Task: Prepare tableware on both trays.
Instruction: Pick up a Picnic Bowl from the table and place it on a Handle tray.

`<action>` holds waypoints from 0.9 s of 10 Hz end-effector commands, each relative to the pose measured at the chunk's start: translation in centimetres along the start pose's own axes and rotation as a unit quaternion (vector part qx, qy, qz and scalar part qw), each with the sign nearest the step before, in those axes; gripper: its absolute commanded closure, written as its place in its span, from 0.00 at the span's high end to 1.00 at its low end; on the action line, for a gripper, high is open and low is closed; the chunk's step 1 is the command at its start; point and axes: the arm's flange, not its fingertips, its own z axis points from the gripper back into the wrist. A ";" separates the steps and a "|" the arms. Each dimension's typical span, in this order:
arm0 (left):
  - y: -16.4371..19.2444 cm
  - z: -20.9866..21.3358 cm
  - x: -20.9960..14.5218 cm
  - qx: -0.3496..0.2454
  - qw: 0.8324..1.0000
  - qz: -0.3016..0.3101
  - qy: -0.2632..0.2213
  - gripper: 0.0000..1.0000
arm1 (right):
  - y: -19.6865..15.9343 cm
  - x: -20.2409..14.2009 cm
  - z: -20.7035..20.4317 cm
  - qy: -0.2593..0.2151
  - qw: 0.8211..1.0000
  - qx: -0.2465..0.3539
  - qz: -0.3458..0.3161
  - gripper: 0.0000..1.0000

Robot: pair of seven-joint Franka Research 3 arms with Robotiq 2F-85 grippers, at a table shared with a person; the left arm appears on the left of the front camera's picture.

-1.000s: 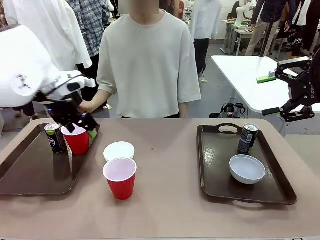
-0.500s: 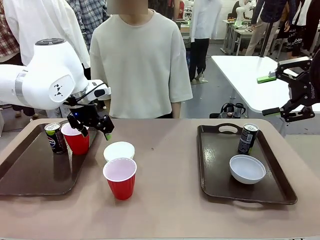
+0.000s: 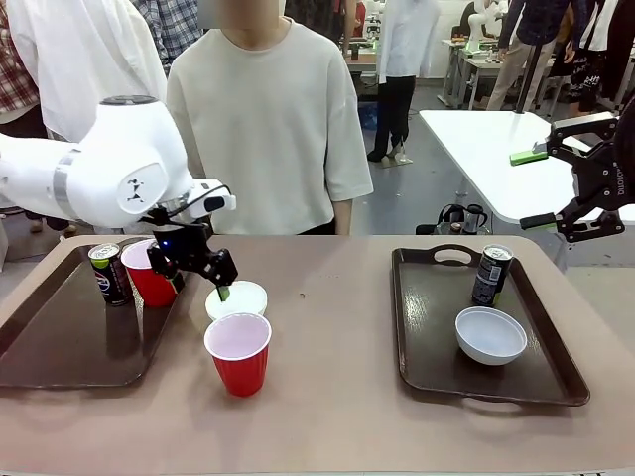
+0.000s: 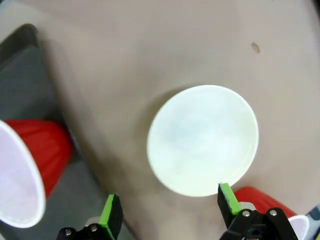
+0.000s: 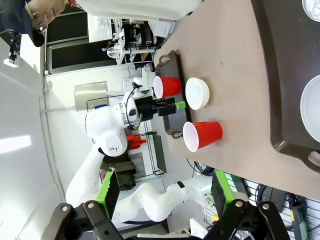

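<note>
The left tray (image 3: 40, 347) lies at the left edge of the surface (image 3: 327, 397), and its near half is bare. A black can (image 3: 107, 274) and a red cup (image 3: 151, 278) stand side by side at its far end. Just right of that tray's rim a white bowl (image 3: 243, 297) sits on the surface, with a second red cup (image 3: 238, 355) close on its near side. The wide middle is bare up to the right tray (image 3: 412, 337), which holds a second can (image 3: 490, 275) far and a second bowl (image 3: 490, 335) nearer. The left arm bends down from the left, and the left tool (image 3: 193, 273) hangs over the white bowl, fingers apart, holding nothing. The right tool (image 3: 536, 188) is up high at the right edge, fingers apart too. A second ago the left tool was higher, over the red cup on the left tray; now it has moved right to the bowl.
</note>
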 end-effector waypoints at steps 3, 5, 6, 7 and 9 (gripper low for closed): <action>-1.1 -2.2 2.9 0.049 0.996 0.068 -0.017 1.00 | -0.1 0.1 0.0 0.003 1.000 0.007 0.009 0.96; -0.7 -4.2 3.4 0.060 0.996 0.071 0.000 1.00 | -0.1 0.1 0.0 0.003 1.000 0.007 0.009 0.96; -0.8 -4.7 3.4 0.056 0.996 0.069 0.002 1.00 | -0.1 0.1 0.0 0.003 1.000 0.007 0.009 0.96; -0.9 -5.0 3.5 0.046 0.997 0.064 -0.005 0.89 | -0.1 0.1 0.0 0.003 1.000 0.007 0.009 0.96; -0.8 -4.9 3.5 0.040 0.997 0.067 -0.004 0.33 | -0.1 0.1 0.0 0.003 1.000 0.007 0.009 0.96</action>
